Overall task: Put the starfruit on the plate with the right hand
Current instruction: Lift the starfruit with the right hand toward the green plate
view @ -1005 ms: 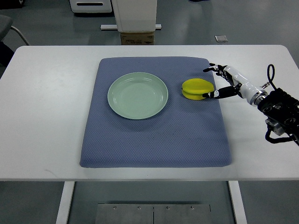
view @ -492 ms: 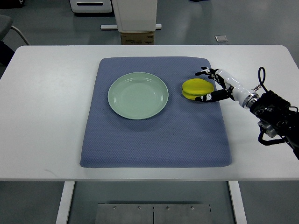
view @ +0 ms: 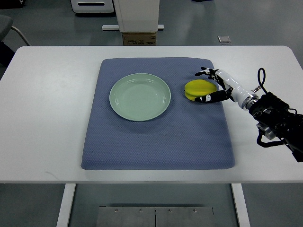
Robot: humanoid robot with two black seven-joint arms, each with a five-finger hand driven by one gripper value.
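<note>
**Hand around the yellow starfruit**

From the top, a smooth white table [view: 52,109] holds a blue mat [view: 156,142] with a bumpy, dotted cloth look. A round, shiny, pale green plate [view: 139,96] sits on the mat. The starfruit [view: 199,89] is yellow, smooth and lumpy. It lies on the mat just right of the plate, not touching it. The right hand [view: 211,85] comes in from the right side. Its thin black and white fingers [view: 206,98] are spread apart, one above the fruit and one below. They cup the fruit's right side, but I cannot tell if they squeeze it.
</note>
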